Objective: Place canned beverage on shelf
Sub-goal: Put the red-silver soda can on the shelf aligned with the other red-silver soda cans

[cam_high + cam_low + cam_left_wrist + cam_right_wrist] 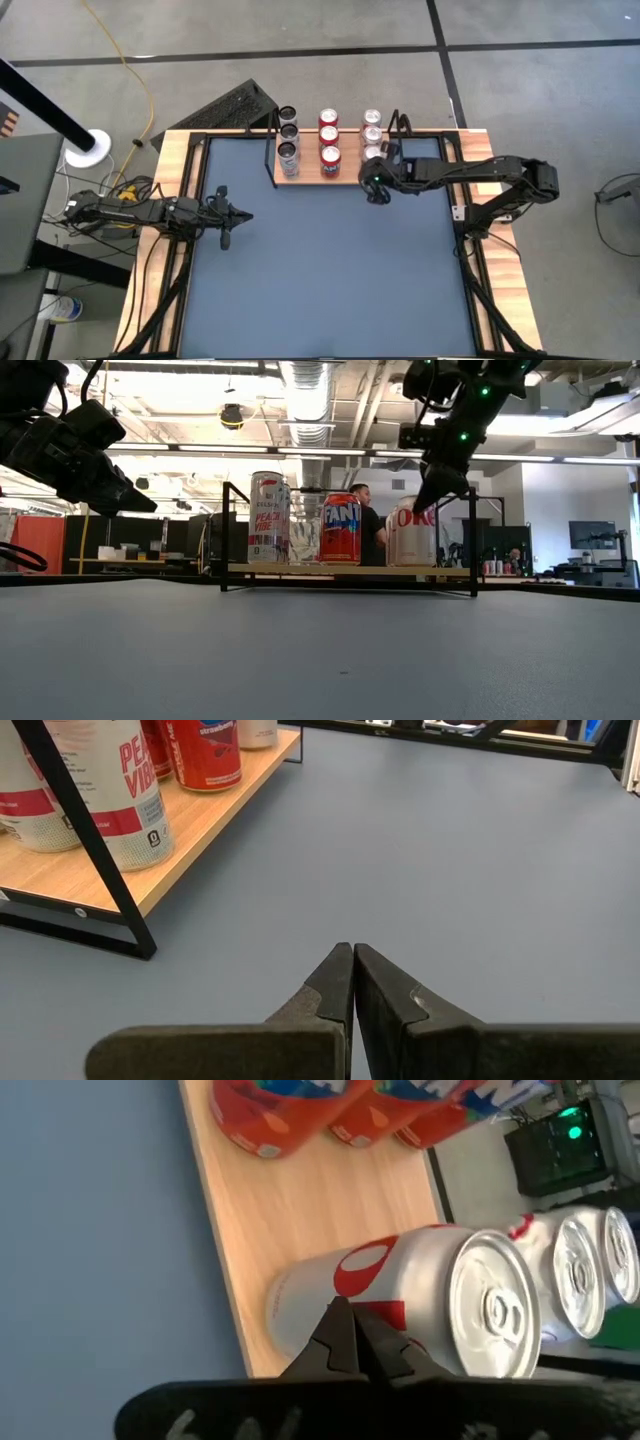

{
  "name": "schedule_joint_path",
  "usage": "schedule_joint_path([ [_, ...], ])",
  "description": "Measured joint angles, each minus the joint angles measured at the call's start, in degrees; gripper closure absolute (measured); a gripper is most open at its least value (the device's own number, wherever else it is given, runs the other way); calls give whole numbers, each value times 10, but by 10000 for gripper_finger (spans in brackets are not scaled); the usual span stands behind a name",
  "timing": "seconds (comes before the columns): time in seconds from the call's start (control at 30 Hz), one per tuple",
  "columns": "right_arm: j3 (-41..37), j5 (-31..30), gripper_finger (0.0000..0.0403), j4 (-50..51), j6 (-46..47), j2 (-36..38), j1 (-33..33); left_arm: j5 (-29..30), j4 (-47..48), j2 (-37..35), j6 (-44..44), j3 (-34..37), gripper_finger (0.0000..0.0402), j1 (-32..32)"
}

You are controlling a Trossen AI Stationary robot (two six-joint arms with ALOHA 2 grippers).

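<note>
The shelf [308, 178] stands at the table's far edge, a light-wood board on a black wire frame. On it stand three rows of cans: silver and pink ones [268, 518] on the left, red ones [341, 528] in the middle, silver ones with a red mark [420, 1300] on the right. My right gripper [347, 1318] is shut and slants down just before the nearest silver can [408, 532], near its top. My left gripper [353, 955] is shut and hangs over the table's left part [225, 238], holding nothing. My right gripper's shut fingertips [340, 1330] stand close to the side wall [375, 1295] of the nearest silver can, coming from the table's near side and slanting down. Whether they touch the can I cannot tell. The can stands upright on the shelf board.
The blue-grey table top [330, 270] lies open before the shelf, bounded by a black frame and a light-wood rim [170, 190]. A person [366, 520] shows in the room beyond the shelf. Cables and a black box [240, 105] lie on the floor behind.
</note>
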State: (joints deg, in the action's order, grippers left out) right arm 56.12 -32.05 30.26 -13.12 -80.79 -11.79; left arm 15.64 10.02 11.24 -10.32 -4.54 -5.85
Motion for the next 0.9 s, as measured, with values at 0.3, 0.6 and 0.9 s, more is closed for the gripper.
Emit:
schedule_joint_path([
  [0.3,0,-14,403,38,12,0,-4,0,0,0,0,0,401,0],
  [0.6,0,-41,403,75,28,0,-14,0,0,0,0,0,401,0],
  [0.9,0,-42,403,146,53,0,-15,0,0,0,0,0,402,0],
])
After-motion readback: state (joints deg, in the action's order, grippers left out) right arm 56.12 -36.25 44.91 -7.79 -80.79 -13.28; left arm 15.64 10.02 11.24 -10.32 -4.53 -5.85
